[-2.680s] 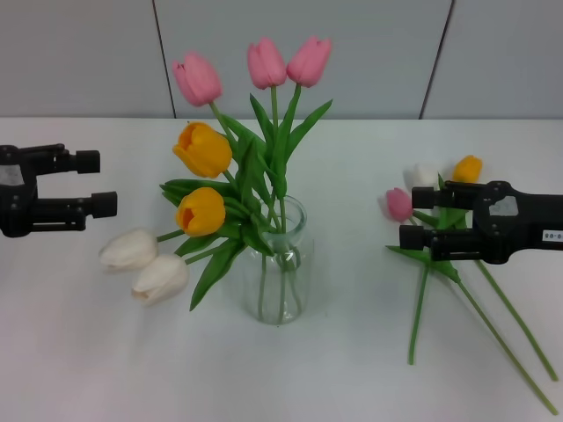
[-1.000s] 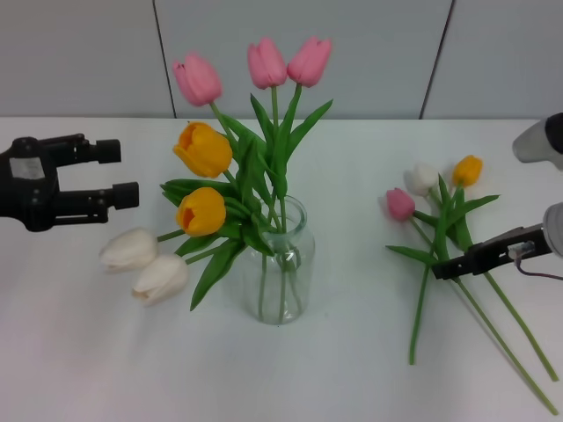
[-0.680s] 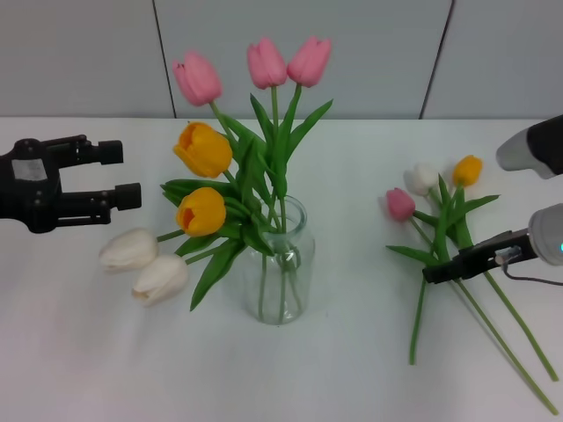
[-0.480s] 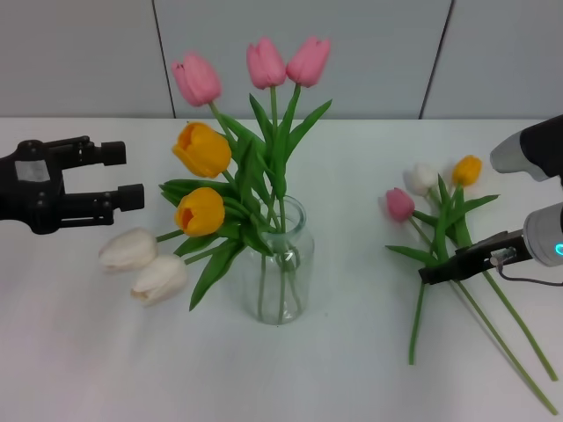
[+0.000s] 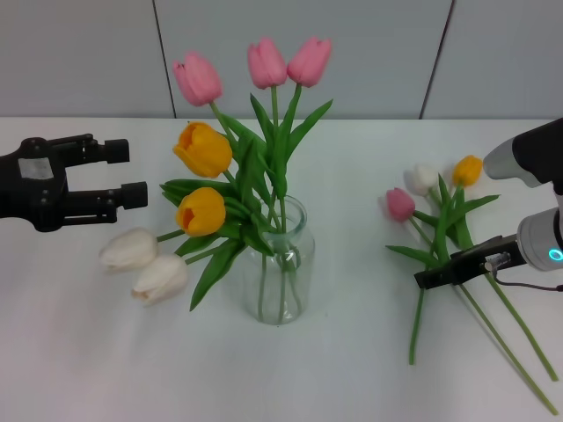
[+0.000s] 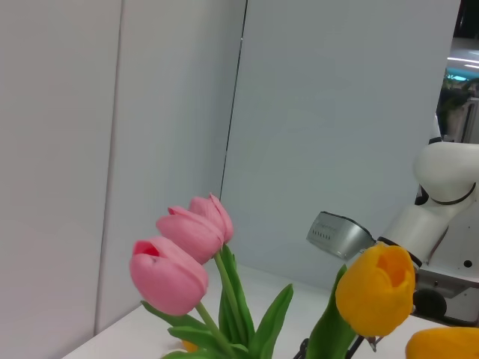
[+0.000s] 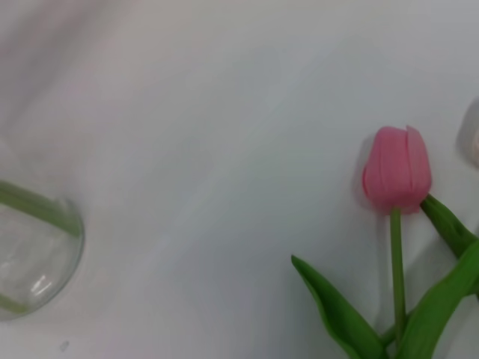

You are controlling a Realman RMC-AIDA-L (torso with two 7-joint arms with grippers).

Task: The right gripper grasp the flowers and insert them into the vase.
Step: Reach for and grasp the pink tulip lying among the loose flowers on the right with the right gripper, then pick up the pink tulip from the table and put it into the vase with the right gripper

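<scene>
The flowers (image 5: 440, 230) lie flat on the white table at the right: a pink bud (image 5: 399, 204), a white bud (image 5: 423, 177) and an orange bud (image 5: 467, 169), their long stems running toward the front right. My right gripper (image 5: 424, 280), on its silver-grey arm, shows as a single dark bar low over the middle of the stems. The right wrist view shows the pink bud (image 7: 397, 170) with its stem and leaves, and the vase's base. The clear glass vase (image 5: 281, 281) stands mid-table. My left gripper (image 5: 127, 173) hovers open at the far left.
The vase holds big pink tulips (image 5: 266, 61) and orange tulips (image 5: 202, 149) with broad leaves. Two large white tulip heads (image 5: 145, 264) droop to the table left of it. A grey panelled wall (image 5: 369, 53) stands behind the table.
My right gripper has turned from side-on with two fingers showing to a thin edge-on bar, dropped over the stems and crept left. The left gripper drifted slightly right.
</scene>
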